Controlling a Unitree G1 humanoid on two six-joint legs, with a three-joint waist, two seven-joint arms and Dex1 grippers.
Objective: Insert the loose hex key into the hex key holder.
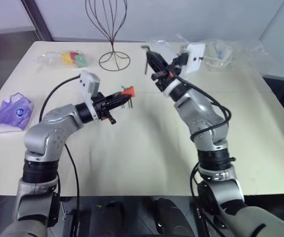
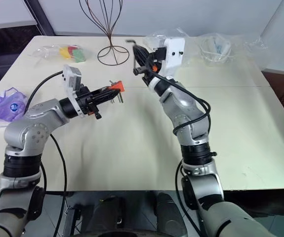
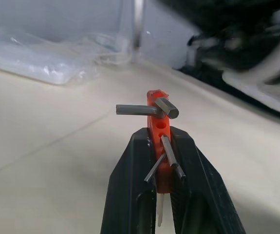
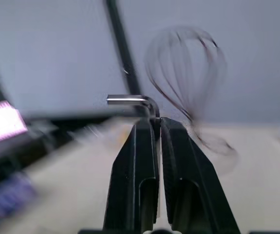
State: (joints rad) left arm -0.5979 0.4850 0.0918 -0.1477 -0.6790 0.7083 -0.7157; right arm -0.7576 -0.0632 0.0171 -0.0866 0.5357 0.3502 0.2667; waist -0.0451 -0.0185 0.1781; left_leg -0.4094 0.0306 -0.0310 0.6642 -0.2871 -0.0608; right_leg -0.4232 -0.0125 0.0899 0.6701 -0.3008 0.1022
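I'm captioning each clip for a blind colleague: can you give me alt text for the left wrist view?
The left hand is shut on the orange hex key holder, whose short grey keys stick out at several angles. Behind it lie the pale table and crumpled clear plastic bags.

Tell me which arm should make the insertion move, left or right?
Right, probably. Its gripper is shut on the loose hex key, raised free near the hex key holder. The left gripper is shut on that holder and can just brace it.
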